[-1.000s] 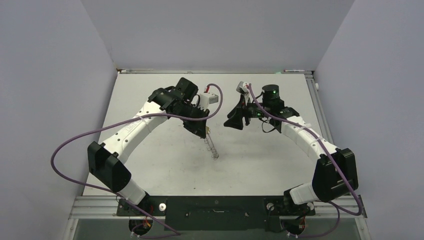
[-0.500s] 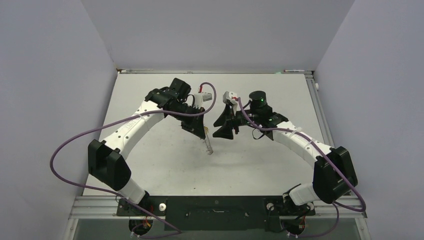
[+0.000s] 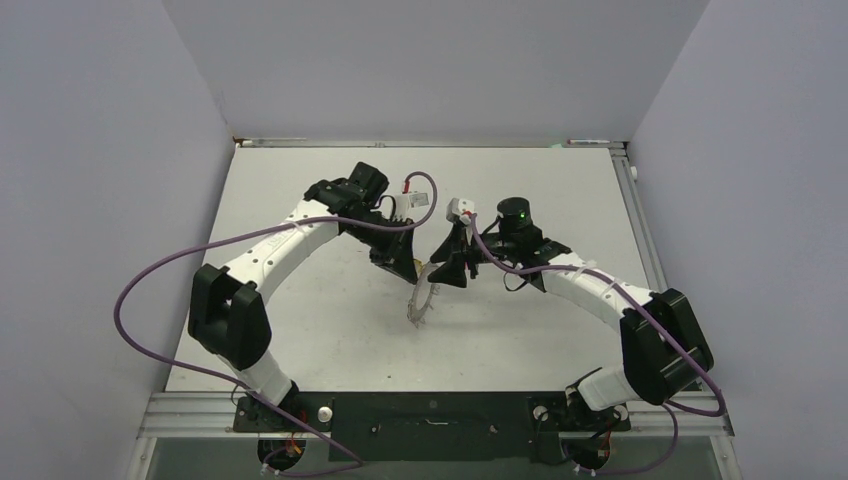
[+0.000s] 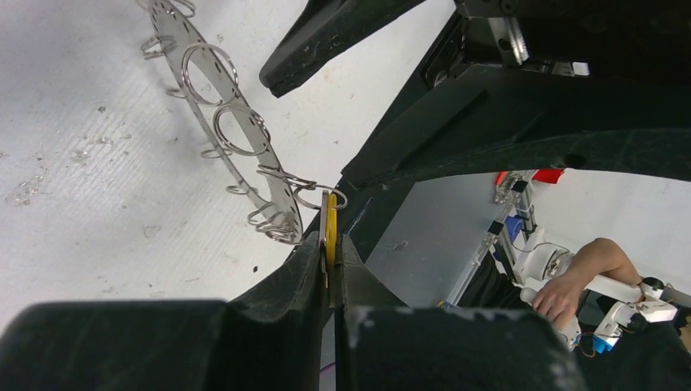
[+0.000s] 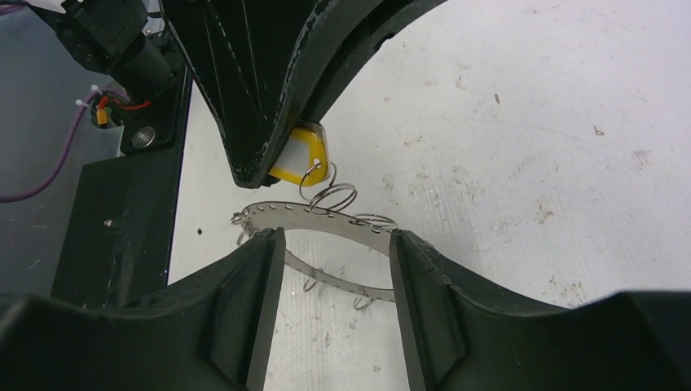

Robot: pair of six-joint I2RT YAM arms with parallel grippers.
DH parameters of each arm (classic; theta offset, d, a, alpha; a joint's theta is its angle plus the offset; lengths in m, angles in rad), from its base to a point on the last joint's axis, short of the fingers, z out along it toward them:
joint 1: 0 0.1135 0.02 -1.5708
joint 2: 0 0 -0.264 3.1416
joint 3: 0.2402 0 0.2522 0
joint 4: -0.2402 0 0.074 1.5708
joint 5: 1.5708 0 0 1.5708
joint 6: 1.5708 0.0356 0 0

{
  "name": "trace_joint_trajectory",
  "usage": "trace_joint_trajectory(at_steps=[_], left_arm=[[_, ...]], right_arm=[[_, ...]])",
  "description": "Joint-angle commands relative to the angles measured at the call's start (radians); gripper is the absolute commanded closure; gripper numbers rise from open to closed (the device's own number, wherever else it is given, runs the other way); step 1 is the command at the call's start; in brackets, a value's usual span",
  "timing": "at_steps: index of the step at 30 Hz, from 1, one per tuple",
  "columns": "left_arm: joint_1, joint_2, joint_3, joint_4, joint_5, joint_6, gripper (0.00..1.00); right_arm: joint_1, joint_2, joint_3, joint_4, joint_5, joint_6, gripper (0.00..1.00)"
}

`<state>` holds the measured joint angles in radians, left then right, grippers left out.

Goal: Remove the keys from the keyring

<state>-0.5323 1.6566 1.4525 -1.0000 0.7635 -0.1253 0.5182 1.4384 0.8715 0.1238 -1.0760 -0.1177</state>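
Observation:
My left gripper (image 4: 330, 254) is shut on a small yellow key (image 4: 329, 226), seen edge-on between its pads. A thin wire loop joins the key to the flat grey keyring (image 4: 244, 155), which hangs tilted below it with several small wire loops on its rim. In the right wrist view the key (image 5: 300, 155) sits at the left gripper's tip and the keyring (image 5: 326, 218) curves just beyond my open right gripper (image 5: 336, 244), whose fingers straddle the ring's width without gripping it. From the top, the left gripper (image 3: 408, 272), the keyring (image 3: 422, 303) and the right gripper (image 3: 447, 268) meet mid-table.
The white table (image 3: 560, 330) is scuffed, with small specks. Purple cables loop from both arms. Grey walls enclose three sides. The black base rail (image 3: 430, 412) runs along the near edge.
My right gripper has moved left and down, up to the keyring, its jaws open around it. My left arm shifted slightly, and the hanging ring swung with it.

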Motion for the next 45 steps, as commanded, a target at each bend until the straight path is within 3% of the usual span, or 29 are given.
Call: trace_joint_trajectory(at_steps=[1, 15, 16, 17, 24, 29, 38, 45], left_arm=[[0.013, 0.003, 0.011, 0.052, 0.068, -0.023, 1.0], [0.029, 0.029, 0.014, 0.066, 0.12, -0.053, 1.0], [0.029, 0.029, 0.013, 0.066, 0.122, -0.053, 1.0], [0.029, 0.027, 0.011, 0.066, 0.124, -0.051, 1.0], [0.028, 0.019, 0.002, 0.069, 0.146, -0.053, 1.0], [0.029, 0.016, 0.002, 0.069, 0.166, -0.048, 1.0], [0.078, 0.006, -0.006, 0.071, 0.171, -0.05, 1.0], [0.124, -0.006, -0.026, 0.085, 0.162, -0.058, 1.0]], right_arm=[[0.007, -0.028, -0.042, 0.129, 0.001, -0.026, 0.5], [0.044, 0.003, -0.037, 0.252, 0.072, 0.041, 0.46], [0.046, 0.004, -0.037, 0.254, -0.107, 0.04, 0.46], [0.047, 0.005, -0.038, 0.255, 0.059, 0.036, 0.47], [0.064, 0.023, -0.037, 0.272, 0.112, 0.012, 0.49], [0.069, 0.032, -0.027, 0.279, 0.132, -0.01, 0.57], [0.067, 0.028, -0.031, 0.249, 0.118, -0.041, 0.86], [0.061, 0.025, -0.028, 0.238, 0.106, -0.039, 0.95]])
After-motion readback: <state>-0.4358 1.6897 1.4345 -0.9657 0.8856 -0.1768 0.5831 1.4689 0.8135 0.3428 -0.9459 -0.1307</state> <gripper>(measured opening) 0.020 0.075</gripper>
